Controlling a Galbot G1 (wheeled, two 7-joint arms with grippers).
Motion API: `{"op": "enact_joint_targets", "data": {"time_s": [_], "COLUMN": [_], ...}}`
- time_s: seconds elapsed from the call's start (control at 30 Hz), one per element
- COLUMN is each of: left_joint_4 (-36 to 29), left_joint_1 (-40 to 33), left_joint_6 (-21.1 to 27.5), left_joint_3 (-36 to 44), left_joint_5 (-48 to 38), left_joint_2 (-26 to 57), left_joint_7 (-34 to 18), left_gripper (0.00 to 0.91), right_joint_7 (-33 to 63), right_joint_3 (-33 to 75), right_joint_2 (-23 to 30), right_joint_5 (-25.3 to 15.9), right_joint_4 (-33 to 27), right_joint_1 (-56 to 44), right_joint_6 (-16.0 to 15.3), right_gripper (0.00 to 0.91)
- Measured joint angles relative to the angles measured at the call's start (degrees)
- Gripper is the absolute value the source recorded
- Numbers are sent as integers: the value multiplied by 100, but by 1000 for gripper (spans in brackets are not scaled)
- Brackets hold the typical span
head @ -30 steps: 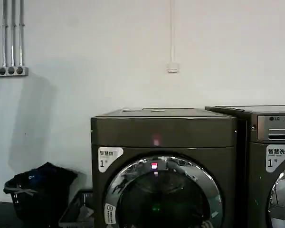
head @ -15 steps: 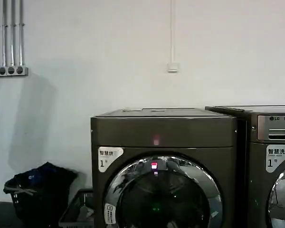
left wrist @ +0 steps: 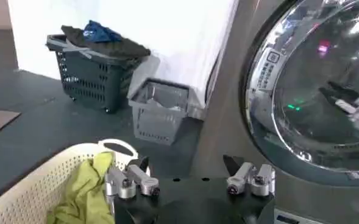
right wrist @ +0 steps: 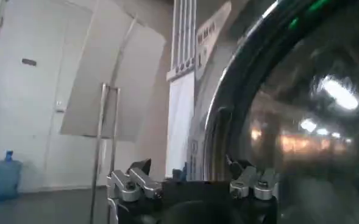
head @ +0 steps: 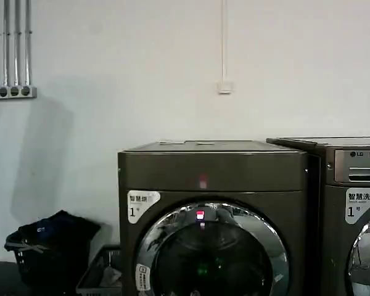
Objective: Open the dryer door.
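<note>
I see the dryer [head: 213, 216] filling the middle of the head view, its dryer door [head: 213, 250] shut flush against the front. To open it well, I'd bring a claw to the chrome rim edge, hook behind it, then pull out along the hinge arc, not straight back. My right claw [right wrist: 191, 176] sits close against the door glass, spread wide and empty. My left claw [left wrist: 188, 173] hangs low near the door's left rim, also apart, probably idle.
</note>
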Motion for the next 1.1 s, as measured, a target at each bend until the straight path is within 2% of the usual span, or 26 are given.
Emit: {"op": "enact_joint_targets", "data": {"time_s": [0.47, 1.1], "left_joint_4": [-21, 8], "left_joint_1": [25, 9], "left_joint_6": [0, 0], "left_joint_3": [114, 81], "left_joint_5": [37, 40], "left_joint_2": [-54, -25], "left_joint_7": [0, 4], "left_gripper": [907, 907], "right_joint_7": [-312, -626], "right_joint_3": [-176, -328], "right_joint_2": [602, 1109], "right_joint_5": [187, 409], "right_joint_4": [-789, -1742], "right_joint_1": [405, 775], "right_joint_6": [4, -23], "right_gripper": [907, 907]}}
